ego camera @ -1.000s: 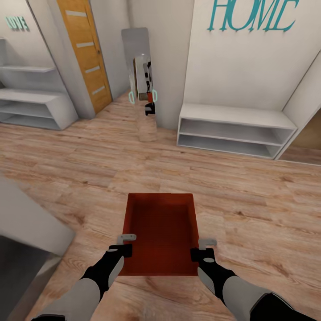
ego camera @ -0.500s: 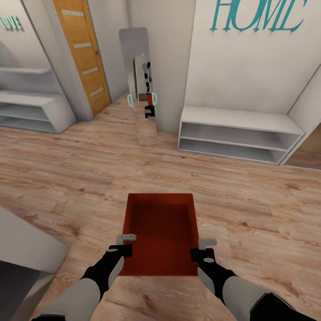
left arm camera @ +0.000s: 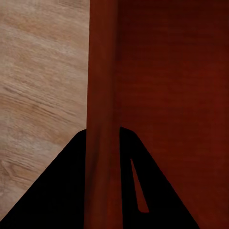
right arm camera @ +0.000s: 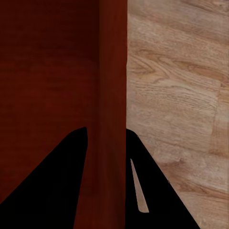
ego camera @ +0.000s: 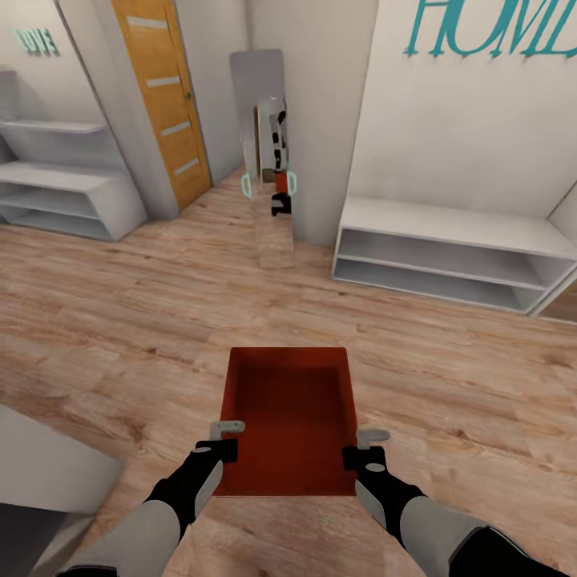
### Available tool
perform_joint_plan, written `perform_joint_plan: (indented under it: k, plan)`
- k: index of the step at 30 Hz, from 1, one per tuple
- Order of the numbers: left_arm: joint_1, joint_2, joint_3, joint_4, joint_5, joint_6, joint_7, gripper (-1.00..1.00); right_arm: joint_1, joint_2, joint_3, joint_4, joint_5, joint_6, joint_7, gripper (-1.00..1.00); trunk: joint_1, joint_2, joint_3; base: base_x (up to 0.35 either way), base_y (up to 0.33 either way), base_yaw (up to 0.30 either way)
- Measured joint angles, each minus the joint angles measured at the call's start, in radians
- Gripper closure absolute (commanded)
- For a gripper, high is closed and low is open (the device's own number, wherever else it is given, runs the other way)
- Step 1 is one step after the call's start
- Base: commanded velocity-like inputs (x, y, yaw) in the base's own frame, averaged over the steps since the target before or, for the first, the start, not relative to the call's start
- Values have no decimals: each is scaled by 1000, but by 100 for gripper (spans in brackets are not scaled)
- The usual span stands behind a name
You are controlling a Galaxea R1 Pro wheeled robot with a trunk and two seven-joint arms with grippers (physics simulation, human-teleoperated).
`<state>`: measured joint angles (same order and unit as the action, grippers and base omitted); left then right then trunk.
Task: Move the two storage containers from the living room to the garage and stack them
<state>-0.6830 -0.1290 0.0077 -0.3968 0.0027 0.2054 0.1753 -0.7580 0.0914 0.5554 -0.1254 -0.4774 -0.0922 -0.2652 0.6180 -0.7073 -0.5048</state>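
My head camera looks forward and down from above both arms, taking in the storage container (ego camera: 290,417) at lower centre of the frame and wood-plank floor (ego camera: 449,385) beyond. Each wrist camera sits very near, sighting along its end effector's fingers at one container wall (left arm camera: 101,114) (right arm camera: 113,95). All three views share that container and the surrounding floor.

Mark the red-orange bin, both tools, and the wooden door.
Red-orange rectangular plastic bin (ego camera: 290,417): head view, inner floor.
Left tool (ego camera: 227,439): head view, fingertips at the bin's left wall.
Right tool (ego camera: 371,446): head view, fingertips at the right wall.
Orange-brown wooden door (ego camera: 164,104): head view, panel.
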Motion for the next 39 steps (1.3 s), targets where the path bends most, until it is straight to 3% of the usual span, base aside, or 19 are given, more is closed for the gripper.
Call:
perform_joint_plan:
  k: [21,39]
  plan:
    - [0,0,-1,-5,0,0,0,100,0,-1,0,-6,0,0,-1,100,0,0,0,322,0,230]
    - [0,1,-2,-4,1,0,0,100,0,-1,-1,-5,2,0,-2,100,0,0,0,322,0,17]
